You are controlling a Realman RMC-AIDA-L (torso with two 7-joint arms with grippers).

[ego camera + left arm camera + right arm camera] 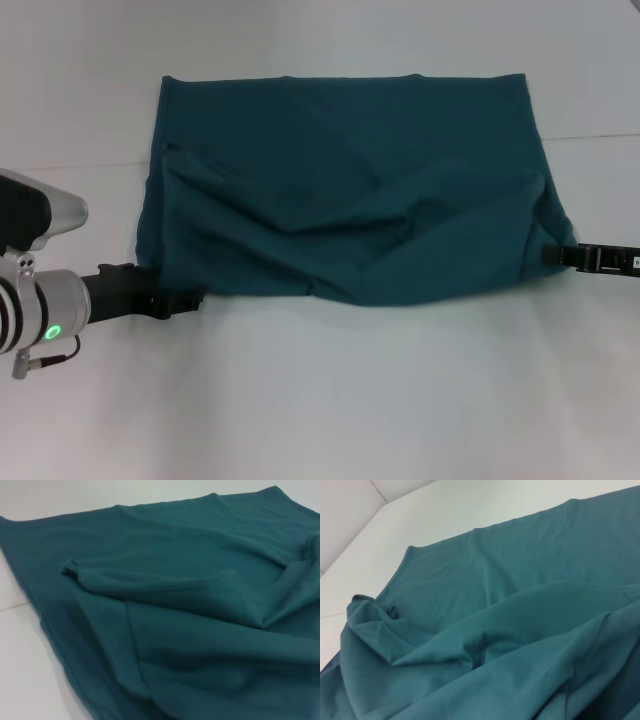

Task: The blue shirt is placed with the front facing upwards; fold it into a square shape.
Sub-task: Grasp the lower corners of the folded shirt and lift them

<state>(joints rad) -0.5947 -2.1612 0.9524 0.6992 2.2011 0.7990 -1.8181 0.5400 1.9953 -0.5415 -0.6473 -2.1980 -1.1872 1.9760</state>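
Dark teal-blue cotton shirt [345,185] lies mid-table, already doubled over: plain teal side up, no lettering showing, long axis running left–right. Far edge flat and straight; near edge bunched, wrinkled and sagging between the two arms, looks lifted off the white tabletop [320,400] at the near-right corner. Stitched hem fold visible in the left wrist view [165,587]; a rumpled corner in the right wrist view [375,612].

Left gripper [185,299] sits at the near-left corner of the cloth, tip tucked under or into the fabric edge. Right gripper [565,256] at the near-right corner, also touching the cloth edge. Left fingers hidden by fabric, so cannot tell whether they are clamped or apart; right fingers are closed, most likely holding the raised corner.

Key relation: shirt lies away from both grippers toward the far side, each arm on its own near corner, equally close. Next move likely carries the near edge over toward the far edge, arms parallel; uneven travel would skew the fold.
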